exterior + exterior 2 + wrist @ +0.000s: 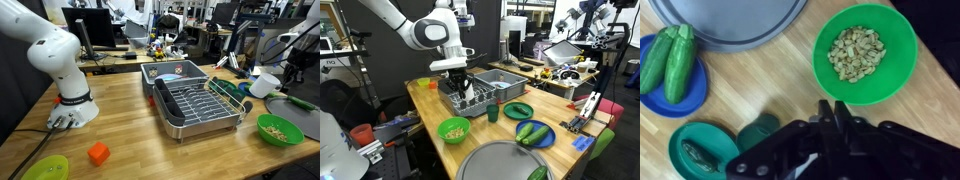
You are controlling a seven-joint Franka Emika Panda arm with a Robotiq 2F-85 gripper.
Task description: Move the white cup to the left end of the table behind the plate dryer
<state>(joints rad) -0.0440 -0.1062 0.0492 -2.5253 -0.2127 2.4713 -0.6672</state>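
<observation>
The white cup (265, 85) hangs tilted above the table (130, 130), just past the end of the plate dryer (200, 105). My gripper (287, 72) appears shut on the cup's handle. In the wrist view the fingers (828, 108) are pressed together, and only a white sliver of the cup (805, 163) shows under the gripper body. In an exterior view the gripper (461, 88) hovers at the near end of the plate dryer (480, 92).
A grey tub (170, 72) stands behind the dryer. Nearby are the green bowl with tan contents (864, 52), a dark green cup (492, 113), a green plate (518, 109), a blue plate with cucumbers (675, 70) and a large grey round tray (505, 160). An orange block (97, 153) lies by the robot base.
</observation>
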